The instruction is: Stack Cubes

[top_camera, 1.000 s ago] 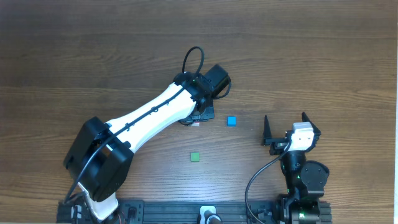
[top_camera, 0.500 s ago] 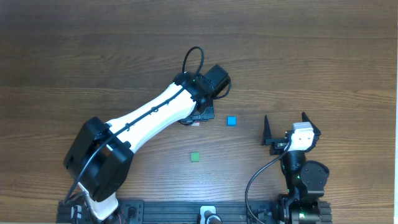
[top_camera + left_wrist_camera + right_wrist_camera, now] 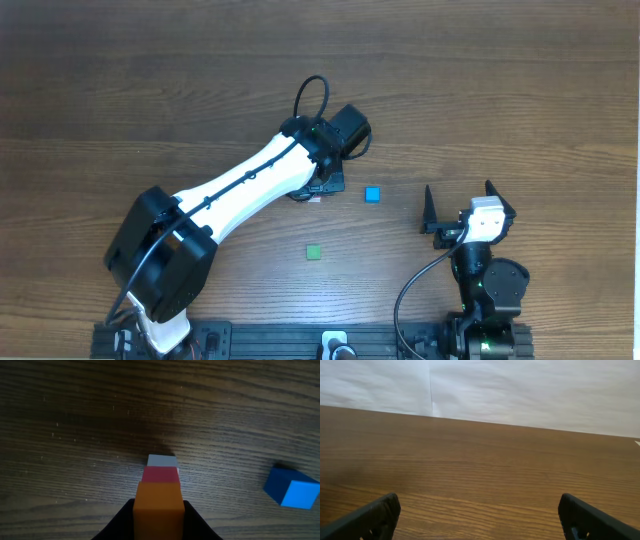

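Orange cube (image 3: 159,502), held at the stack.
It is gripped by the left fingers (image 3: 125,521) directly above the red cube (image 3: 160,474) and grey cube (image 3: 162,461) on the tabletop (image 3: 520,80). The blue cube (image 3: 292,490) is placed nearer the left arm. The right fingers (image 3: 375,515) are spread, empty.

top down, left wrist close — share blue cube (image 3: 372,194).

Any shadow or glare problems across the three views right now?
Top view: even light, no glare on the table. Left wrist view: dim, a dark shadow on the wood beyond the stack; the orange cube in the left gripper and the blue cube are well lit. Right wrist view: bright, a faint shadow by the right gripper.
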{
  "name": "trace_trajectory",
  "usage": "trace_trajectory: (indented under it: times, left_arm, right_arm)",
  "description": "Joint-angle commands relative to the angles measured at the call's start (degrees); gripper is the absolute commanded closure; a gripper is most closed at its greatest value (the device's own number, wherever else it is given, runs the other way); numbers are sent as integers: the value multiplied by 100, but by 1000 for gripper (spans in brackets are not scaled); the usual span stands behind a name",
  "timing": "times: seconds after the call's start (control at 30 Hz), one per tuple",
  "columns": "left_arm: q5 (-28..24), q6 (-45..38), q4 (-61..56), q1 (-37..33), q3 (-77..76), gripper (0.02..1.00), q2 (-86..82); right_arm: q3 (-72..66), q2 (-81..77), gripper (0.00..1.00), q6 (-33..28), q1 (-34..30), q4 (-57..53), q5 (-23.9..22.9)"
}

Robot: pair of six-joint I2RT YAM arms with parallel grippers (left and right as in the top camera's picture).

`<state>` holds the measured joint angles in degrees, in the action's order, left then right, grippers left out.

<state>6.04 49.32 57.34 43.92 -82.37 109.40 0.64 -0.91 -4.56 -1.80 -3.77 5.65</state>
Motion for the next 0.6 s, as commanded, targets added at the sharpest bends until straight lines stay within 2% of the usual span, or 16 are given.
trace_trajectory:
  times: [0.03,0.6]
  left_arm:
    - [22,87,-17,-9,24,930,118]
    - [-17,87,-20,-9,24,833,118]
  right_arm:
    - [-35,52,7,-7,-35,-11,-13]
    - [-35,52,9,-7,-35,-11,-13]
